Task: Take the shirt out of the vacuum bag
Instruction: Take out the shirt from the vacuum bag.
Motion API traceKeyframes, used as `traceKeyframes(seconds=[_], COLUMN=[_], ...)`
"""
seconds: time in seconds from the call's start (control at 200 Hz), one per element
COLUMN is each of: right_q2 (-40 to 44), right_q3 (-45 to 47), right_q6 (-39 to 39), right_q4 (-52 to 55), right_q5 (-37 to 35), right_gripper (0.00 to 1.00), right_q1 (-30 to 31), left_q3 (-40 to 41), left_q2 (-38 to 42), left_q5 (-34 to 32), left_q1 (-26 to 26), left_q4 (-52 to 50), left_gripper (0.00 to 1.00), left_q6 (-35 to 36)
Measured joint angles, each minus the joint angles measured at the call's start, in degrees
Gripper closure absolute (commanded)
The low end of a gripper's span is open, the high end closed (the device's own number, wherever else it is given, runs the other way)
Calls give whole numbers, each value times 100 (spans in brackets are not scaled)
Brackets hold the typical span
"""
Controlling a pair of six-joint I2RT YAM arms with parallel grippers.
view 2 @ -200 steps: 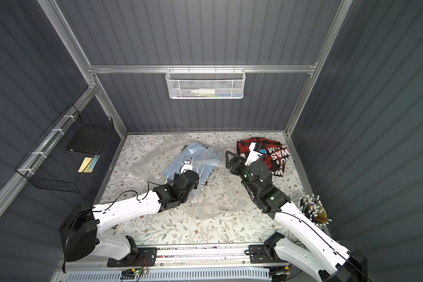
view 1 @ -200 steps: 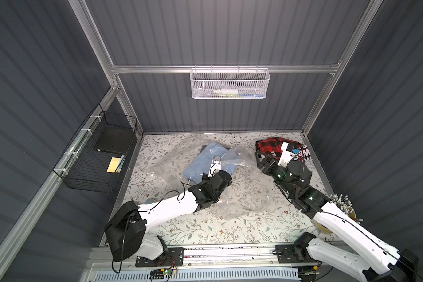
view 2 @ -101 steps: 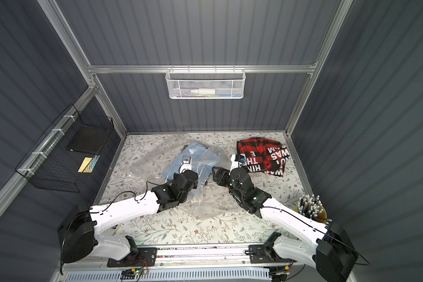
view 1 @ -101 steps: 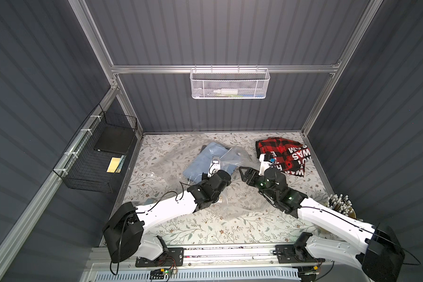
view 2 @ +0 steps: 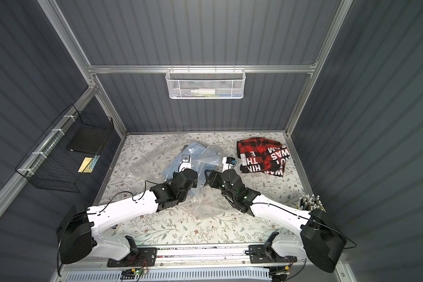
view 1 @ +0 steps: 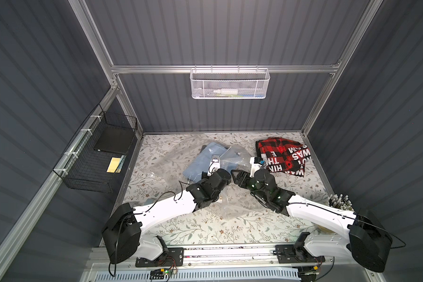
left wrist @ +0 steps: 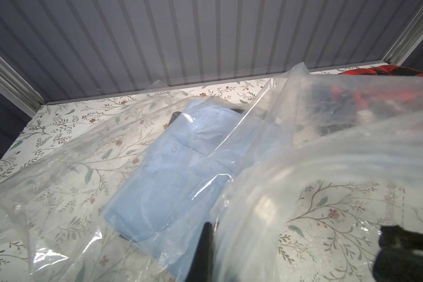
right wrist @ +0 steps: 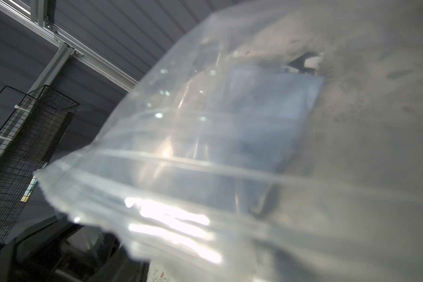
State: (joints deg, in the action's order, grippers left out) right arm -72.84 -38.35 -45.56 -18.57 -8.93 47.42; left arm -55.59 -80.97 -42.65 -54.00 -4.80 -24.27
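The vacuum bag (view 1: 171, 158) (view 2: 152, 161) lies crinkled on the floral table, and a folded light blue shirt (view 1: 198, 163) (view 2: 169, 171) shows inside it. My left gripper (view 1: 226, 179) (view 2: 193, 182) is shut on the bag's near edge, holding it up off the table. In the left wrist view the gripper (left wrist: 209, 227) pinches plastic over the shirt (left wrist: 181, 171). My right gripper (view 1: 236, 177) (view 2: 209, 179) is open, facing the left one and almost touching it. The bag's zip strip (right wrist: 181, 171) hangs across the right wrist view. It hides all but one finger (right wrist: 59, 244).
A red and black plaid cloth (view 1: 283, 156) with white letters lies at the back right. A black wire basket (view 1: 95, 158) hangs on the left wall and a white mesh basket (view 1: 228, 84) on the back wall. A cup of pens (view 1: 340, 202) stands at the right edge.
My right arm swung left from the plaid cloth to the bag's raised edge beside the left gripper. The left gripper kept its hold and barely moved.
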Motion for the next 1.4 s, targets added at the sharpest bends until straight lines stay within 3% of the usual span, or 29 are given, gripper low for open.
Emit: traceKeyframes(seconds=[0.35,0.675,1.151,1.396], right_q2=[-1497,-2387,-3182,-3460], right_q3=[-15,-682,-1126,-1316], right_q6=[-79,-114,-210,-275], right_q4=[-428,-800,-1010,-1198], right_q5=[-175,-118,144,284], right_gripper=[33,33,33,38], right_q1=[-7,-129,-417,-481], left_q3=[-455,-400,-391,-385], left_q2=[20,109,114,111], left_q5=[11,24,111,111], left_q1=[-2,-2,-2,-2], left_q4=[-61,-155,-188,-188], left_gripper=[100,100,100,100], left_q6=[48,44,46,46])
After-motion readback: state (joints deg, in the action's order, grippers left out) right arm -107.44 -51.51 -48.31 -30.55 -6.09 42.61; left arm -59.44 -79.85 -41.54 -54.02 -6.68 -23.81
